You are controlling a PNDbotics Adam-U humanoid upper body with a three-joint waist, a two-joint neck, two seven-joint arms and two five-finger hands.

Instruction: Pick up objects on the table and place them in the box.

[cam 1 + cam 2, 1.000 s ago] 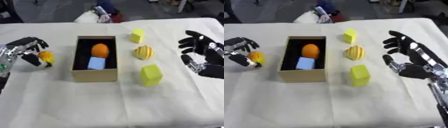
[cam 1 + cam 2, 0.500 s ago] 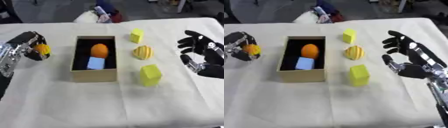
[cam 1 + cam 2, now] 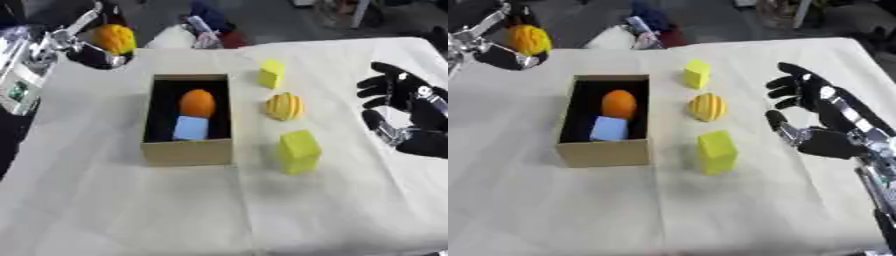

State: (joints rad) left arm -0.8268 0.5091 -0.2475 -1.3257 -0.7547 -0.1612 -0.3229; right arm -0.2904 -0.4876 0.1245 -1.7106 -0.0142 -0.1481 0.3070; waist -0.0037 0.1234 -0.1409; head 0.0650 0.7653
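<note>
The left robot hand (image 3: 83,45) holds an orange-yellow ball (image 3: 115,38) with curled fingers, up beyond the box's (image 3: 186,150) far-left corner. The right robot hand (image 3: 820,120), fingers spread, hangs right of the box; its forearm shows only in the right eye view.

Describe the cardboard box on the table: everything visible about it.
The box is an open-topped rectangular carton, tan cardboard outside with a dark interior, lying flat on the white tablecloth with its long side running away from the robot. Inside sit an orange fruit toward the far half and a light blue block just in front of it, touching or nearly so. No hand touches the box; three yellow things lie apart on its right.
</note>
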